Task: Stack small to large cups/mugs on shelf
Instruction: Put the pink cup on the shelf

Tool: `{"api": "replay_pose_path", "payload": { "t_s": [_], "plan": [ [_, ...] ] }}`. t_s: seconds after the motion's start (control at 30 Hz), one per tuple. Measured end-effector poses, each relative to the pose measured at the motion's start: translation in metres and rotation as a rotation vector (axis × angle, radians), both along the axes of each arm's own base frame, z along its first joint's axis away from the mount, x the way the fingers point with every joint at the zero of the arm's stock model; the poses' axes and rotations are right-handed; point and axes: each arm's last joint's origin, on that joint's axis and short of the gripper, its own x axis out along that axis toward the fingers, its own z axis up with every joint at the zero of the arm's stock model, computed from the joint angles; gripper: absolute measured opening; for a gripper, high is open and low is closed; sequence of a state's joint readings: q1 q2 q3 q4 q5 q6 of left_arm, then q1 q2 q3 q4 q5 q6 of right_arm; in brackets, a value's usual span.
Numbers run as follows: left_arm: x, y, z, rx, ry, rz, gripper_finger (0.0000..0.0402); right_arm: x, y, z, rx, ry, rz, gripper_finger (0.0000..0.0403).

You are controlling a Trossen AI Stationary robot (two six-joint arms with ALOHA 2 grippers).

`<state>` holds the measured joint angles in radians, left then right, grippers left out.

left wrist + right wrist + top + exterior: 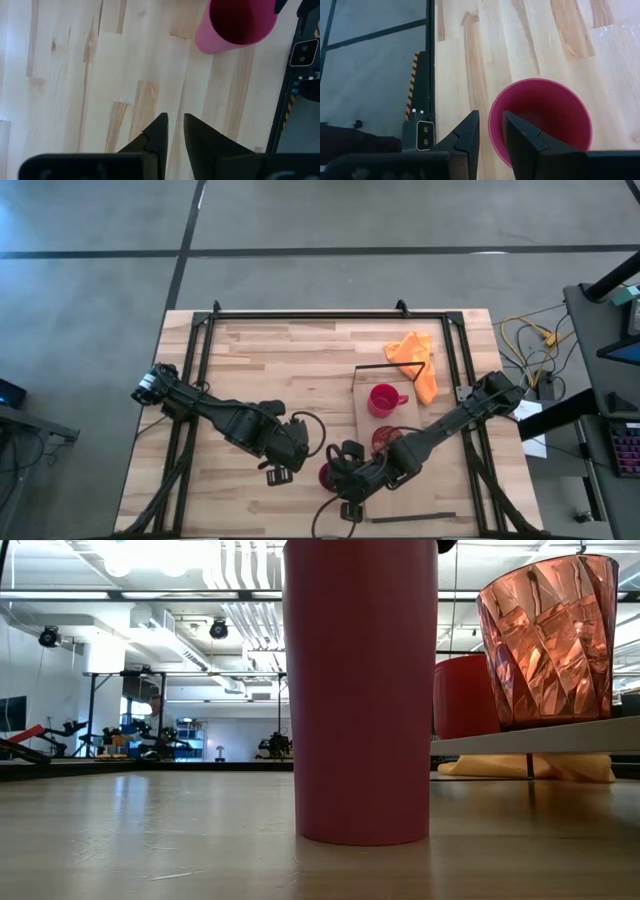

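Note:
The magenta-purple cup [327,476] stands upright on the tabletop just left of the shelf [440,470]; it fills the low view [360,690]. My right gripper [490,117] is above its rim, open. The orange-red translucent cup [550,640] and the red mug [383,400] stand on the shelf. My left gripper [175,117] is part open and empty over the tabletop, left of the magenta cup [235,25]. My right gripper is open above the magenta cup, not touching it. The fingers come from above, pointing down. The cup stands upright with its base [360,835] on the tabletop.
An orange cloth [416,360] lies at the shelf's far end. Dark metal frame rails [200,380] run along the table's left, far and right sides. Bare tabletop [280,370] spreads to the shelf's left.

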<state>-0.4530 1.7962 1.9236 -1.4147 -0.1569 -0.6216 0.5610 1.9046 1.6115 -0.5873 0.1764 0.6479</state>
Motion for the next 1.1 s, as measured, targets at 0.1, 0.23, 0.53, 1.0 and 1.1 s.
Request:
{"api": "replay_pose_path", "payload": {
  "t_s": [0.1,0.23,0.53,1.0,1.1],
  "plan": [
    [0.000,0.000,0.000,0.000,0.000,0.001,0.0047,0.000,0.000,0.000,0.000,0.001,0.000,0.0079],
    [0.000,0.001,0.000,0.000,0.000,0.002,0.0047,0.000,0.000,-0.001,0.001,0.003,-0.003,0.0079],
    [0.001,0.001,0.000,0.007,-0.004,0.006,0.0047,0.003,0.002,-0.013,0.011,0.031,-0.032,0.0079],
    [0.002,0.003,0.000,0.006,-0.007,0.010,0.0047,0.006,0.006,-0.025,-0.003,0.051,-0.034,0.0079],
    [0.002,0.002,0.000,0.004,-0.013,0.010,0.0047,0.007,0.006,-0.028,-0.007,0.055,-0.042,0.0079]
  ]
}}
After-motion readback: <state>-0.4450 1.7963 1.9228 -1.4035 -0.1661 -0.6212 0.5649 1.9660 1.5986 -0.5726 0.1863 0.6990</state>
